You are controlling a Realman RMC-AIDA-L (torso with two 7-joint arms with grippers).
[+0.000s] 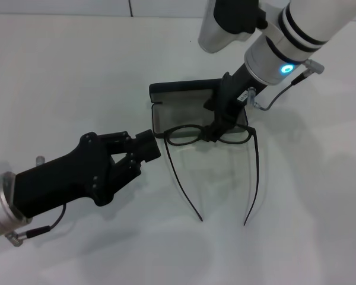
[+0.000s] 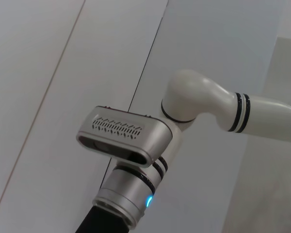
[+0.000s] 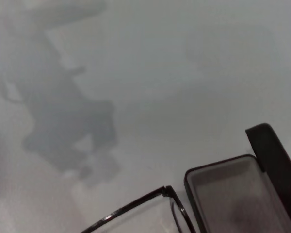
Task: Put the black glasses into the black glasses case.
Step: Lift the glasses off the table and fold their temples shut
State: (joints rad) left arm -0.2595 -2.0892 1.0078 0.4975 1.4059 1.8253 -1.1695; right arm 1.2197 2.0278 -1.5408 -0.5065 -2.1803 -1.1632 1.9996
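Note:
The black glasses (image 1: 193, 135) hang over the front edge of the open black glasses case (image 1: 184, 113), temple arms unfolded and pointing toward me. My right gripper (image 1: 216, 132) is part open around the frame at the bridge, not yet holding the glasses. My left gripper (image 1: 149, 146) looks shut and empty, its tip just beside the frame's left hinge. In the right wrist view the case's grey lining (image 3: 233, 199) and raised lid (image 3: 274, 155) show, with one end of the glasses frame (image 3: 136, 206) beside them.
The white table (image 1: 59, 77) bears nothing else. The left wrist view shows only the right arm's white links (image 2: 203, 104) and a grey camera module (image 2: 121, 136) against a pale wall.

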